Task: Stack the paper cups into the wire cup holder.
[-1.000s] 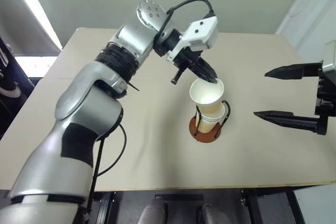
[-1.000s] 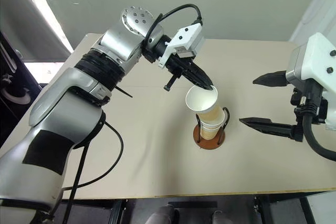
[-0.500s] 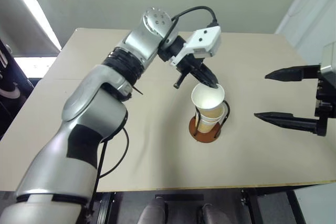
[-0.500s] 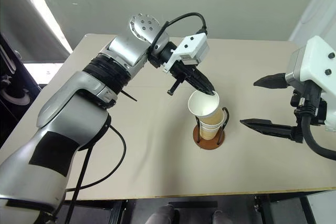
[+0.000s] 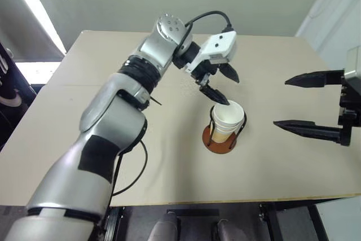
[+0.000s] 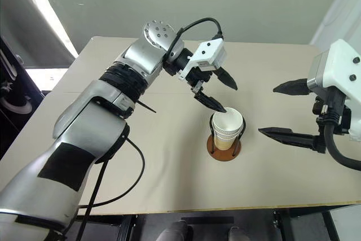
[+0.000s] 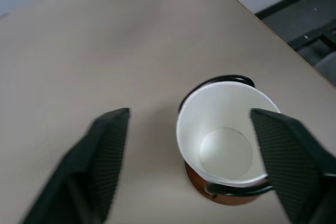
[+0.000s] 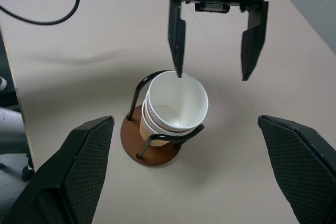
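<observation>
Head views: the cups [image 5: 227, 119] sit nested in the holder [image 5: 220, 139] near the table [image 5: 169, 173] centre, the top white rim just above the wire loops. The left gripper [image 5: 224, 86] hangs just above the stack at about 11 o'clock from it, jaws spread wide, holding nothing, one fingertip close over the top rim. The right gripper [image 5: 290, 101] stands well apart at 3 o'clock, jaws wide and empty.

Left wrist view: the top cup's white inside [image 7: 226, 145] lies between the two spread fingers [image 7: 107, 150], nearer one of them; whether that finger touches the rim I cannot tell.

Right wrist view: the stack [image 8: 176, 111] stands upright on the brown base [image 8: 152, 145], with the left gripper [image 8: 212, 74] open beyond it.
</observation>
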